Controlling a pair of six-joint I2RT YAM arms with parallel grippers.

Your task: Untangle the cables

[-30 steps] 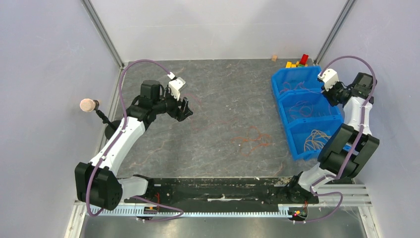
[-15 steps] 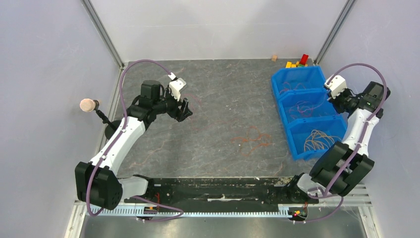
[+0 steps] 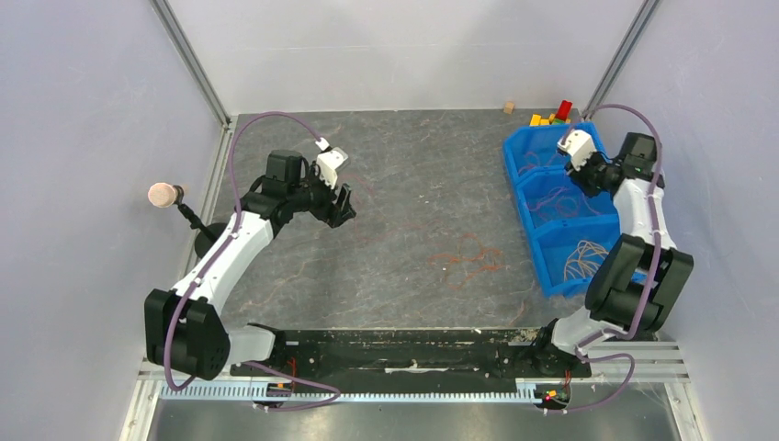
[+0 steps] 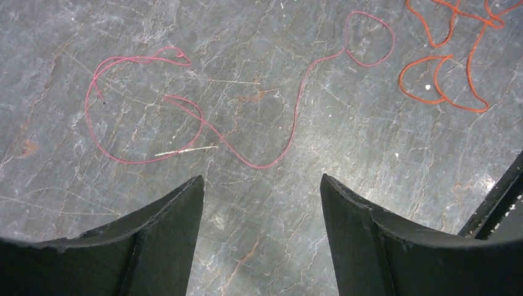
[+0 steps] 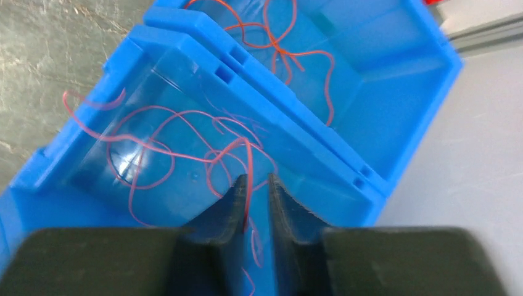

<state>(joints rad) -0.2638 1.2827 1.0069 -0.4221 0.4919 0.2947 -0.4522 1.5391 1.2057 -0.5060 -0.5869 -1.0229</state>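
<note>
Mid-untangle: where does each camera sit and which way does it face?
Top external: above and behind the robot, looking down on the table, left arm, right arm and blue bins.
Left wrist: on left arm, facing down between open left fingers at pink cable and orange cable.
Right wrist: on right arm, facing down into blue bins, right fingers opening around a red cable.
Shared: orange cable, in top and left wrist.

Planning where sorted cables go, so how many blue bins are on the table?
3, in a row at the table's right side: the far bin, the middle bin, and the near bin, holding pale cables. None appears hidden.
</note>
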